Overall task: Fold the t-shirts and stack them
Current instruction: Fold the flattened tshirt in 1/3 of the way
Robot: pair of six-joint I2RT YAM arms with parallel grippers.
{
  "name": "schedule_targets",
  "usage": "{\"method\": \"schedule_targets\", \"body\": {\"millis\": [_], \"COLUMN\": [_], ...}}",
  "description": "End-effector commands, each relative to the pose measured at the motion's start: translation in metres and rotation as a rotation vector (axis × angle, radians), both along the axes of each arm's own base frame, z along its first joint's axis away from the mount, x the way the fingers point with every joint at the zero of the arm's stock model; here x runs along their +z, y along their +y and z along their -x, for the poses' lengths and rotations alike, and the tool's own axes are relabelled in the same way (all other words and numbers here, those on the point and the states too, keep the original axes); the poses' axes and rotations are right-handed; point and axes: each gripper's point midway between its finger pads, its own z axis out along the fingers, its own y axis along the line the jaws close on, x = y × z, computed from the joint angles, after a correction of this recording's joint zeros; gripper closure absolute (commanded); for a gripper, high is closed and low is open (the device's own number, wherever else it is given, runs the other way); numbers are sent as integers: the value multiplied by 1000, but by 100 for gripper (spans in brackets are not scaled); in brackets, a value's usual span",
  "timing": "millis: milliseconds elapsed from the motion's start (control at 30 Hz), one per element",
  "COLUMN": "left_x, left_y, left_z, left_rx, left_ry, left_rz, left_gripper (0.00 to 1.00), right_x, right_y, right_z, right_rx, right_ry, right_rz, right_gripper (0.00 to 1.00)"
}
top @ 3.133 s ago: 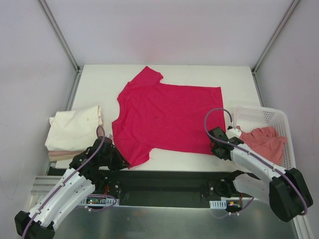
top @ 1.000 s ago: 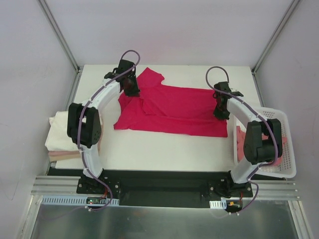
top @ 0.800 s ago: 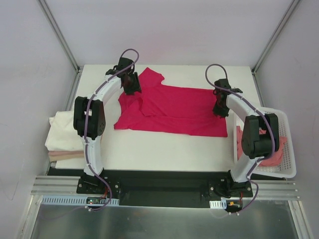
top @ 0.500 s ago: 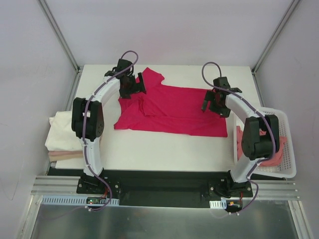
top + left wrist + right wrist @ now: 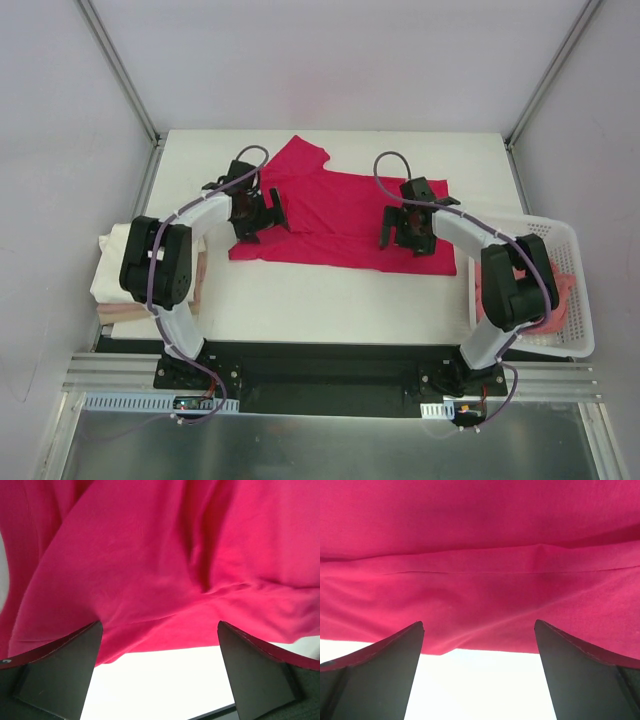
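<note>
The crimson-pink t-shirt (image 5: 340,215) lies on the white table (image 5: 330,300), folded over into a long band with one sleeve (image 5: 300,152) pointing to the far side. Over the band's left end my left gripper (image 5: 260,216) hangs open with nothing between its fingers. In the left wrist view the crimson cloth (image 5: 150,565) fills the frame, and the left gripper (image 5: 160,626) is over its near edge. My right gripper (image 5: 403,236) stands open over the band's right part. The right wrist view shows the hem (image 5: 480,565) and the empty right gripper (image 5: 479,625). A cream-white t-shirt (image 5: 118,262) lies folded at the table's left edge. A salmon-pink t-shirt (image 5: 562,287) is in the basket.
The white mesh basket (image 5: 530,232) stands at the right edge of the table, partly behind my right arm. A bare white strip of table runs in front of the crimson shirt. A metal frame and grey walls close in the table on three sides.
Both grippers have opened and let go of the crimson shirt's edge at the far side. They have drawn back toward the near side over the folded cloth.
</note>
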Motion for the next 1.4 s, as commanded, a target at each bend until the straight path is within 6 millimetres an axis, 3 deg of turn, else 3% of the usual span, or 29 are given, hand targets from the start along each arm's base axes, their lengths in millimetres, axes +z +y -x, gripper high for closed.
{"method": "schedule_targets", "body": {"millis": [0, 100, 167, 233, 367, 400, 433, 467, 533, 667, 733, 933, 1033, 1233, 1267, 1333, 1367], "left_x": [-23, -34, -47, -45, -57, -50, -57, -47, -52, -29, -22, 23, 31, 15, 5, 5, -4], "left_y": [0, 12, 23, 25, 38, 40, 44, 42, 43, 28, 19, 11, 4, -9, -9, -11, -12], "left_z": [17, 38, 57, 67, 110, 115, 131, 134, 155, 174, 184, 167, 157, 136, 134, 124, 122], "left_rx": [26, 52, 77, 93, 119, 125, 134, 135, 142, 123, 94, 105, 80, 65, 62, 69, 68], "left_ry": [53, 78, 111, 108, 149, 121, 146, 107, 125, 22, -3, -179, -191, -114, -80, -78, -48], "left_rz": [0, -43, -79, -74, -91, -82, -84, -59, -36, 55, 80, 104, 81, -17, -43, -62, -80], "left_gripper": [1, 1, 1, 1, 1, 1, 1, 1, 1, 1, 1, 1, 1, 4, 11, 21, 33], "right_x": [-20, -35, -39, -42, -41, -39, -38, -37, -31, -36, -28, 3, 17, 28, 29, 31, 32], "right_y": [-3, -8, -5, -3, -1, -2, -5, -7, -8, -14, -10, -10, -10, -17, -18, -24, -26], "right_z": [7, 25, 38, 53, 82, 87, 98, 105, 115, 145, 148, 138, 133, 133, 135, 133, 134], "right_rx": [-29, -30, -17, -8, 2, 8, 13, 13, 20, 24, 37, 64, 76, 61, 61, 53, 52], "right_ry": [48, 92, 113, 125, 140, 137, 131, 132, 105, 116, 86, -21, -71, -118, -117, -135, -131], "right_rz": [-4, 6, -29, -68, -116, -115, -110, -104, -102, -101, -123, -123, -129, -112, -111, -86, -76], "right_gripper": [3, 3, 3, 3, 3, 3, 3, 3, 3, 3, 3, 3, 3, 3, 3, 3, 3]}}
